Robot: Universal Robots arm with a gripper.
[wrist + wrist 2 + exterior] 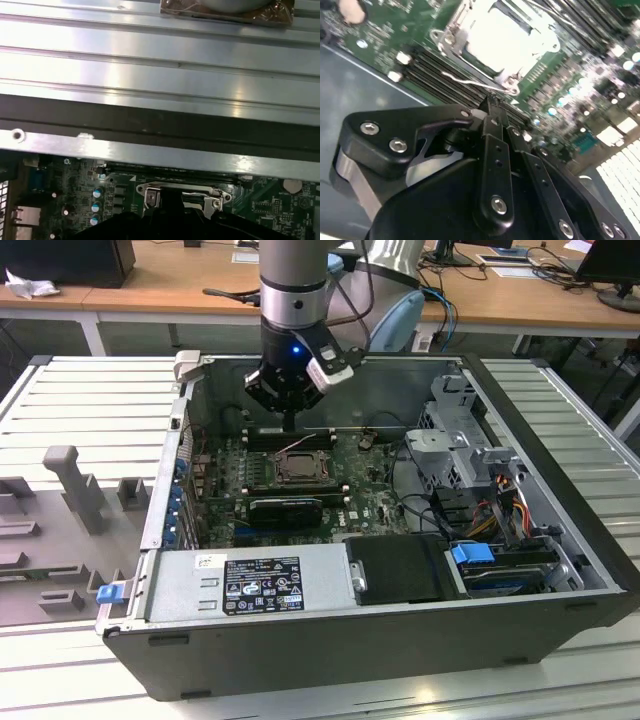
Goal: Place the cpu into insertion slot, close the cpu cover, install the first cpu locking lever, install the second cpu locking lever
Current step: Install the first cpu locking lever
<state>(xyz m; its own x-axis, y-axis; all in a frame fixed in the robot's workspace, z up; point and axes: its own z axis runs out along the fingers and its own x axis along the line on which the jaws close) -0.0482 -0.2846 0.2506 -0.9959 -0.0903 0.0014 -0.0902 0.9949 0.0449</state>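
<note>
The arm's black hand hangs inside the open dark-grey computer case, low over the green motherboard, just at the far edge of the square socket with its silvery metal rim, the insertion slot. In the second wrist view the hand has its two black fingers pressed together into one narrow tip, with nothing visible between them. That tip sits right at a thin silvery wire locking lever that runs along the far side of the socket, its long axis parallel to the black memory slots beside it; whether the tip touches the wire I cannot tell. The thin square silvery cpu cover appears to lie flat on the socket, and the pale square chip, the cpu, shows through its cut-out, so the chip seems seated and the cover down. From the hand, the socket lies just ahead and below, toward the grey power supply box in the exterior view.
</note>
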